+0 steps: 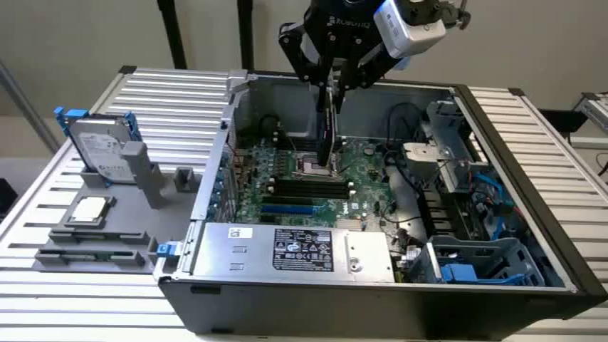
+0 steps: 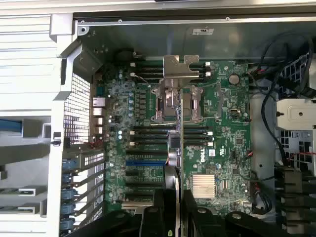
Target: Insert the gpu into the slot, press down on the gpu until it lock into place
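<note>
My gripper point(image 1: 329, 84) hangs over the open computer case, shut on the gpu point(image 1: 331, 135), a thin dark card held upright on edge above the green motherboard point(image 1: 366, 192). The card's lower end hovers near the processor socket, apart from the board. In the wrist view the gpu point(image 2: 174, 143) runs edge-on from between my fingers point(image 2: 158, 215), with its silver end bracket point(image 2: 180, 66) at the far end. The slot point(image 1: 290, 209), a bright-blue strip, lies on the board nearer the front of the case, to the exterior view's left of the card. The slot point(image 2: 146, 162) is unoccupied.
Black memory slots point(image 1: 304, 189) lie between card and blue strip. A power supply point(image 1: 285, 249) fills the case front; a blue drive cage point(image 1: 475, 267) and cables point(image 1: 404, 121) sit on the exterior view's right. A grey hard drive point(image 1: 100, 153) stands in a holder outside the case.
</note>
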Tool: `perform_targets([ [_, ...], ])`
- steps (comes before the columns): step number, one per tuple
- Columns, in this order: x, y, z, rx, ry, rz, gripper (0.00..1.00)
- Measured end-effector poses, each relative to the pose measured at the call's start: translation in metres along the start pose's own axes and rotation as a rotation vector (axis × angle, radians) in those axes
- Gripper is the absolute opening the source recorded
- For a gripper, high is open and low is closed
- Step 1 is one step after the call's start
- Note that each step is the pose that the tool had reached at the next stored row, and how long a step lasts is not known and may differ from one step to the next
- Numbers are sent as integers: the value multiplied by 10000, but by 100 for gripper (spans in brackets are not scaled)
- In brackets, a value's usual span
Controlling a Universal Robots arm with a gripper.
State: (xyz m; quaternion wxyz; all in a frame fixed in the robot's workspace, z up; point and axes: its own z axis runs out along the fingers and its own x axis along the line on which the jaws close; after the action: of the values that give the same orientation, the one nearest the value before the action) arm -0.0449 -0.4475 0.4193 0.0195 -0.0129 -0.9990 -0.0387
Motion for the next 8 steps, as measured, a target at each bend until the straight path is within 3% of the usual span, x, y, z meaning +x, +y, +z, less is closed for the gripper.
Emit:
perform_targets([
  [8, 0, 0, 0, 0, 0, 0, 26],
])
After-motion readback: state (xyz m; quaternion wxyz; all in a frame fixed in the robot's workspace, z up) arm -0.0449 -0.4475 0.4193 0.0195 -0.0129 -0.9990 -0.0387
